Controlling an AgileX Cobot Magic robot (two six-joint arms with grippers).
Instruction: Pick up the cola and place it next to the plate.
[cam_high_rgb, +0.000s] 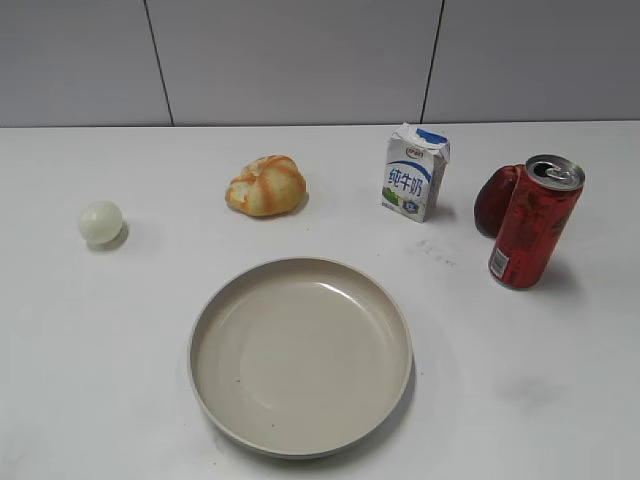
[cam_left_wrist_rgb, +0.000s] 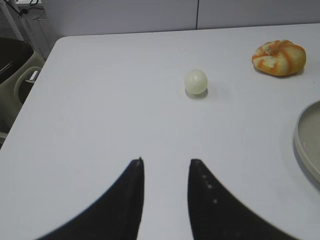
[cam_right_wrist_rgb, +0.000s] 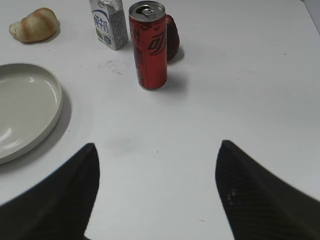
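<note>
Since the right gripper (cam_right_wrist_rgb: 157, 150) has its fingers spread wide and empty, the cola (cam_right_wrist_rgb: 148, 45) stands upright straight ahead of the gap, well apart, a red fruit (cam_right_wrist_rgb: 171, 37) touching behind it. The plate (cam_right_wrist_rgb: 30, 107) lies ahead-left. The left gripper (cam_left_wrist_rgb: 165, 162), fingers slightly parted, is farther off.

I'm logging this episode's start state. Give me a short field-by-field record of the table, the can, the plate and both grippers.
target: tall slim red metal cola can, upright, right side of table
behind can: dark red fruit
goal: large round beige plate, empty, front centre
other items: white-and-blue milk carton, orange-streaked bread roll, pale round ball
left gripper: open, holding nothing
right gripper: wide open, facing the can, apart from it
surface: white table
</note>
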